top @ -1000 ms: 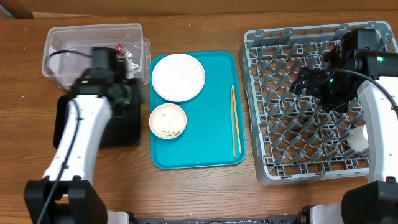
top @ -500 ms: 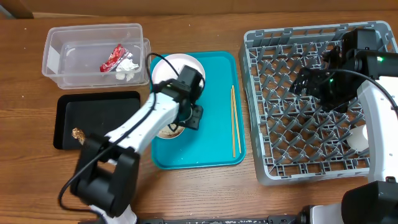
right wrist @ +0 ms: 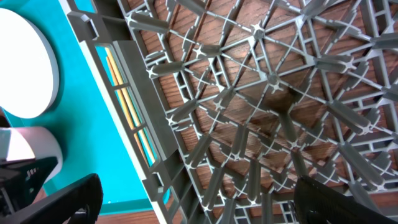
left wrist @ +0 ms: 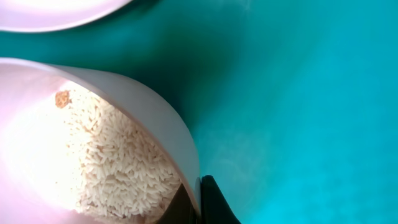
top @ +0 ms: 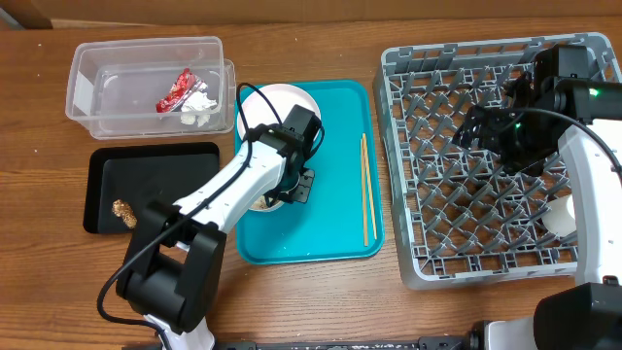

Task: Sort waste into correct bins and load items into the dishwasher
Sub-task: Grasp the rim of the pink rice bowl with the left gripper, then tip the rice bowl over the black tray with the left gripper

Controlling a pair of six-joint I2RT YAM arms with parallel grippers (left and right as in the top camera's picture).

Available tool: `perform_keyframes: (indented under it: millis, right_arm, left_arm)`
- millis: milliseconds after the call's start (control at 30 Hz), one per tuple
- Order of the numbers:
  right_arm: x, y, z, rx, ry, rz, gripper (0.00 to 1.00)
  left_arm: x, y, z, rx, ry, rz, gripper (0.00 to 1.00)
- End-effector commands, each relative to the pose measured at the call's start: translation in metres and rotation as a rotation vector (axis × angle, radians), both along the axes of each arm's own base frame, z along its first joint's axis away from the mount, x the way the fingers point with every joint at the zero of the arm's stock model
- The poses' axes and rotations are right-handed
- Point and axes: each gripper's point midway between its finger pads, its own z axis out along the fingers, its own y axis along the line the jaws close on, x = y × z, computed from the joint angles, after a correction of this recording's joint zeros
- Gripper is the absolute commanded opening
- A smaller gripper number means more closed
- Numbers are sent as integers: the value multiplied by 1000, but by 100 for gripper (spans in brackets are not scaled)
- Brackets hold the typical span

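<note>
Three scraps are binned: crinkled red wrapper, crumpled white napkin in the clear plastic tub at the table's far-left corner, brown lump in the black tray. Left gripper pinches the teal tray's rice-filled white bowl; round white plate, wooden chopsticks wait; right gripper gapes over the grey lattice rack.

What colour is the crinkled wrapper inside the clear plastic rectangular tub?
The crinkled wrapper is red, clearest in the overhead view.

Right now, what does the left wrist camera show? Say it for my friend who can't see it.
A white bowl of loose rice fills the left side, its rim pinched by the left gripper at the bottom edge. A teal tray lies under it, and the edge of a white plate shows top left.
</note>
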Motion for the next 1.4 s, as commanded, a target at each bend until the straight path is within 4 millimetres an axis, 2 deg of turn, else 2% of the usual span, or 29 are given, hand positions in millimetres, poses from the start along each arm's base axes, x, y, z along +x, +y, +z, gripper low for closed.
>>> perform_keyframes:
  millis: [0, 167, 300, 433, 567, 833, 1100, 1233, 1367]
  right_arm:
    - [1, 1, 1, 3, -7, 8, 100]
    - [1, 1, 1, 3, -7, 8, 100]
    - [1, 1, 1, 3, -7, 8, 100]
    - [1, 1, 1, 2, -7, 8, 100]
    - [1, -1, 0, -8, -4, 6, 100]
    - [0, -1, 0, -8, -2, 6, 100]
    - [-1, -2, 0, -14, 5, 4, 100]
    - [-2, -2, 0, -14, 6, 4, 100]
    - [-2, -2, -1, -14, 8, 4, 100]
  left_arm:
    - [15, -7, 51, -64, -112, 29, 4]
    - [14, -1, 95, -116, -195, 75, 4]
    - [7, 20, 109, -131, -185, 151, 4]
    - [4, 40, 110, -204, -115, 215, 4]
    - [9, 57, 111, -341, -76, 226, 4]
    - [21, 96, 123, -642, -90, 203, 4]
    - [23, 129, 109, -942, -94, 261, 4]
    - [24, 143, 110, -1125, -144, 282, 4]
    - [25, 160, 101, -1231, -164, 349, 4]
